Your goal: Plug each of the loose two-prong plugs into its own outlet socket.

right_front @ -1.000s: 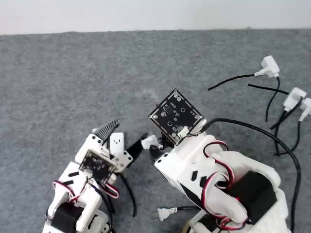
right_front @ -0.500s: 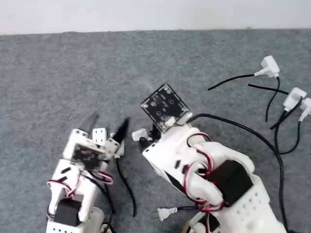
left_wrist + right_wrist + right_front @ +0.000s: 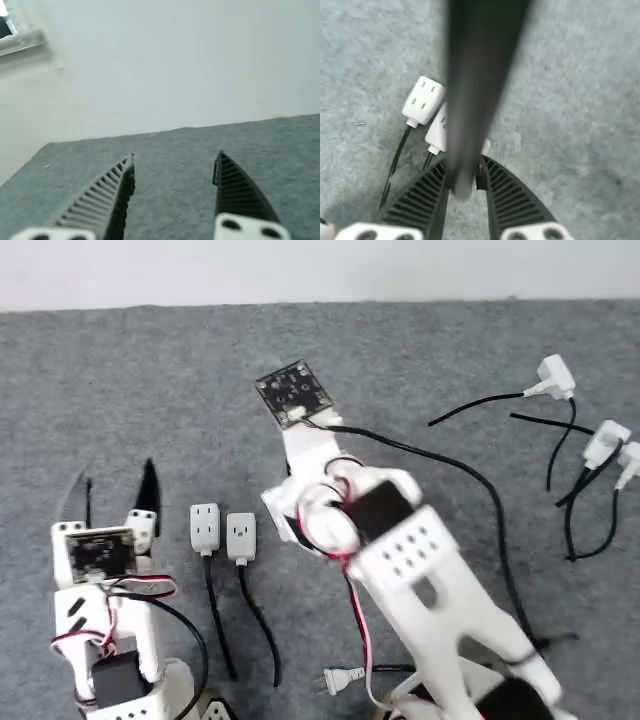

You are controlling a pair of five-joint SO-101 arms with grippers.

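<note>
On grey carpet (image 3: 420,370), paired sockets (image 3: 240,536), left fingers (image 3: 237,192) spread, right fingers (image 3: 512,205) pinching a white plug (image 3: 464,191).

Robotics lab bench: grey felt mat (image 3: 172,200) beneath the left pincer (image 3: 175,156), bare white wall (image 3: 190,65) beyond it.

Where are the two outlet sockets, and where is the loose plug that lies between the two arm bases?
left socket (image 3: 204,527), high view, middle of its white face.
right socket (image 3: 240,537), high view, middle of its white face.
loose plug (image 3: 342,678), high view, its white body.
</note>
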